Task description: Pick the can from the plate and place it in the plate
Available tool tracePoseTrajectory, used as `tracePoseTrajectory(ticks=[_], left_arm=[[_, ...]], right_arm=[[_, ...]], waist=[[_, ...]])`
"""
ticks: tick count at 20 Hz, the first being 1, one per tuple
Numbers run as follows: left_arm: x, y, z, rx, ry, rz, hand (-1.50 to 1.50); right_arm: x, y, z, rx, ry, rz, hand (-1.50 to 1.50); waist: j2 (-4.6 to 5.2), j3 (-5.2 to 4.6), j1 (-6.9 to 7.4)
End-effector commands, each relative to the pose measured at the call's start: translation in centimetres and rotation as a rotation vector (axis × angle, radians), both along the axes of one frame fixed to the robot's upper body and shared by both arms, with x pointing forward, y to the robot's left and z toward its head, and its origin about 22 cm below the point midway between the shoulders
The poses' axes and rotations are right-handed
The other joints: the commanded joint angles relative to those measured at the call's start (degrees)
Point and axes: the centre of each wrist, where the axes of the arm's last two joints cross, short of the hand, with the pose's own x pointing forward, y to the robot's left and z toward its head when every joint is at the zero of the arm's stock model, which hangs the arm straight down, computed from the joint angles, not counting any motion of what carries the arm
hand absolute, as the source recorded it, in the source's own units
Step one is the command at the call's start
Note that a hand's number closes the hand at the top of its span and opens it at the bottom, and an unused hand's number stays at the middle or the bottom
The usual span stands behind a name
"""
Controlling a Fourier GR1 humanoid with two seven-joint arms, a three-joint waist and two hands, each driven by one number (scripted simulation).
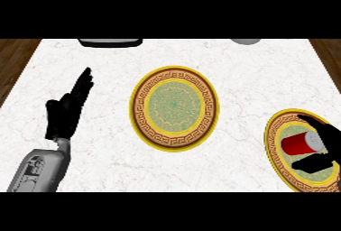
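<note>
You have a white marbled tabletop (220, 58) filling the view, with dark wood showing past its left and right edges. On it sit two ornate plates with gold rims. The centre plate (174, 108) stands bare in the middle, green-patterned inside a brown key border. The right plate (276, 135) is cut off by the view's right edge, and it carries the task's thing.

Your left hand (66, 113) shows at the left, fingers straight and pointing up the tabletop, holding nothing; it is resting, well apart from both plates. Your right hand (323, 144) comes in from the right edge over the right plate, with one finger reaching above the can and the thumb below it, so the hand brackets the can from the right side.

The red can (301, 143) stands upright on the right plate, with the pale top towards your right hand in this view from above. Whether the fingers already touch it I cannot tell; they look curved about it rather than closed on it.

The move ahead turns on this: the can stands just left of your right palm, and the centre plate is further left. The right hand is plainly the nearer one.

Two grey objects peek in at the top edge, too cropped to name.
</note>
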Motion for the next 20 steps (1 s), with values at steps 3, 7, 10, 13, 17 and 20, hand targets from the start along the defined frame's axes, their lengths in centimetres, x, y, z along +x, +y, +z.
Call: tracePoseTrajectory(ticks=[3, 7, 10, 13, 17, 20], left_arm=[[0.2, 0.6, -1.7, -0.017, -0.014, 0.014, 0.00], [0.2, -0.9, -0.4, -0.014, 0.002, -0.002, 0.00], [-1.7, 0.5, -1.6, 0.002, -0.001, 0.003, 0.00], [0.4, 1.1, 1.2, 0.010, -0.006, 0.010, 0.00], [-0.2, -0.8, 0.4, -0.005, -0.009, 0.027, 0.00], [0.3, 1.1, 1.7, 0.011, -0.009, 0.036, 0.00]], right_arm=[[-1.2, 0.2, -1.6, -0.053, -0.097, 0.007, 1.50], [-0.6, -0.4, -2.0, -0.071, -0.109, 0.010, 1.50], [0.4, -0.4, -0.6, -0.075, -0.135, 0.020, 1.50], [-0.4, -0.5, 0.1, -0.064, -0.232, -0.026, 1.50], [-4.3, 6.4, -1.0, -0.125, -0.201, -0.114, 1.50], [-8.2, 8.6, -1.3, -0.191, -0.201, -0.144, 1.50]], waist=[[0.01, 0.00, -0.21], [-0.03, 0.01, -0.11], [-0.05, 0.00, 0.06], [-0.11, -0.01, -0.28], [-0.37, -0.07, -0.94], [-0.41, -0.07, -1.27]])
